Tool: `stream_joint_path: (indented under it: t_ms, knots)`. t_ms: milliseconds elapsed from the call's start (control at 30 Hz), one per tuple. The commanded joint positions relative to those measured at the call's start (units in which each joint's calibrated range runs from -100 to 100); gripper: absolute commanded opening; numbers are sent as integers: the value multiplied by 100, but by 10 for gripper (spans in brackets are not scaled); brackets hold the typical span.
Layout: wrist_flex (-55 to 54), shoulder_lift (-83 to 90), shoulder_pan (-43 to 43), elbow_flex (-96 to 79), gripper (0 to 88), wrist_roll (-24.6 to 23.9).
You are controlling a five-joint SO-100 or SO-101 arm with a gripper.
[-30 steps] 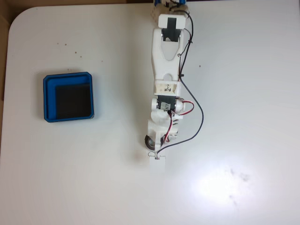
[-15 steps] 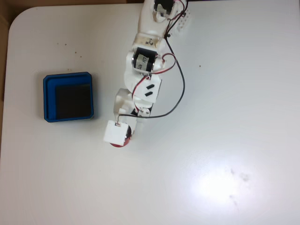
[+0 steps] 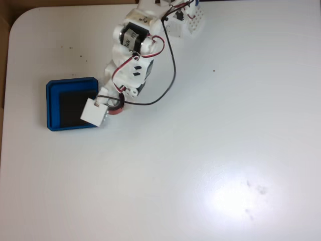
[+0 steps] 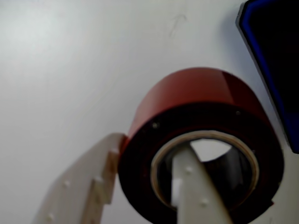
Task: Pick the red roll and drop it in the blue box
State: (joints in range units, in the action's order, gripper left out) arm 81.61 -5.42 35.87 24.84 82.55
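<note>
1. The arm (image 3: 131, 50) swings hard across the table (image 3: 225, 150): a second ago it reaches straight down the middle of the fixed view, now it slants to the left with its wrist at the right-hand edge of the blue box (image 3: 51, 103). That is most of the carry done, by my reading.
2. The blue box sits flat on the left of the fixed view, its black floor bare, and it has not shifted. In the wrist view its blue corner (image 4: 254, 42) shows at upper right, just beside the load.
3. The red roll (image 3: 116, 109) rides along, off its old spot at table centre. It hangs beside the box's right wall, not yet over the floor.
4. The gripper (image 4: 140, 186) is clamped on the red roll (image 4: 196, 107): one finger (image 4: 191, 186) runs through the hollow core, the other presses the outer band.
5. Nothing stands between roll and box. The black cable (image 3: 168, 70) loops clear to the right. I judge a short further swing left is needed before release.
</note>
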Motion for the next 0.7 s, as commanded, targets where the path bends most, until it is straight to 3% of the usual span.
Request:
stream_joint_path:
  t_ms: [0,233,667]
  knots:
    - [57,291,433,373,7,28]
    - [-430,-252,1215,337,7,28]
    - [-2039,-1557,1664,373,7,28]
